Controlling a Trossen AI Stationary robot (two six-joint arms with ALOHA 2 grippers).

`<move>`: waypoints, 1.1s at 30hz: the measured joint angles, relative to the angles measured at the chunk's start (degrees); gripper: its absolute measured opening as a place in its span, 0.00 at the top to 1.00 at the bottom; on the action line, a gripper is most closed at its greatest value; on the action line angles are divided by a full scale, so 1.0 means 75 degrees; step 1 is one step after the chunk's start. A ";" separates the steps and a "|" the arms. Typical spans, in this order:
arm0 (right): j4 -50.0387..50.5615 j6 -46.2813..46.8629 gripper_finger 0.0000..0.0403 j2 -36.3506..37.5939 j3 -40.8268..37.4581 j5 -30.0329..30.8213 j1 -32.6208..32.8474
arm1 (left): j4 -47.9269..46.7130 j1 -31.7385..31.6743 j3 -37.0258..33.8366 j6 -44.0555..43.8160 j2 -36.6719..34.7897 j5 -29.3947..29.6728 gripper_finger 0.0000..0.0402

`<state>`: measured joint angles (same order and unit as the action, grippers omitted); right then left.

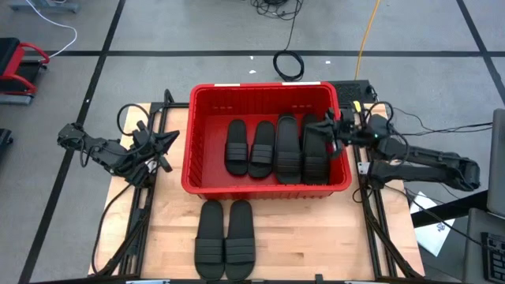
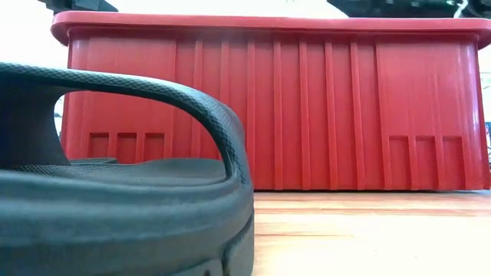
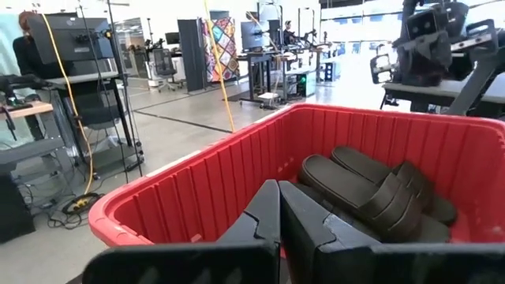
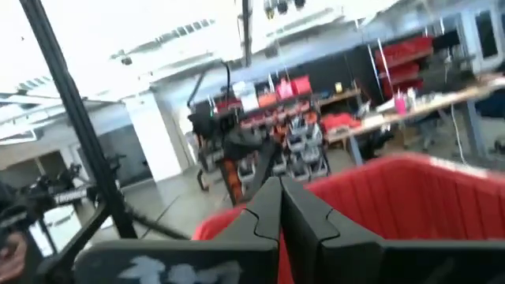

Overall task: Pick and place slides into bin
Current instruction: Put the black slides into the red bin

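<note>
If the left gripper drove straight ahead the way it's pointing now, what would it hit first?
Most likely the bin: its red side wall and rim sit right beyond the shut left gripper. The slides lie farther in. Depth is hard to judge.

Left gripper (image 3: 279, 207) fingers pressed together before the red bin (image 3: 197, 189) — black slides (image 3: 355, 185) inside.
</note>
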<state>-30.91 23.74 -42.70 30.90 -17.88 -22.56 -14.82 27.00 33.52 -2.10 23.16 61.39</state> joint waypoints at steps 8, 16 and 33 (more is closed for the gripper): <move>0.1543 -0.1079 1.00 0.1435 -0.0229 0.0984 0.0126 | -0.0057 0.0000 0.0000 -0.0050 0.0002 -0.0465 1.00; 0.1580 -0.0263 1.00 0.2126 -0.0226 0.1179 0.0486 | -0.0620 0.0001 0.0000 -0.0359 0.0003 -0.0530 1.00; 0.1685 -0.1706 1.00 0.2697 -0.0221 0.1702 0.2389 | 0.1884 0.0002 0.1050 0.1798 0.1879 -0.2770 1.00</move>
<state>-18.27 10.94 -22.47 29.24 -5.12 -4.64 -0.69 27.02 41.40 11.38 37.25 40.62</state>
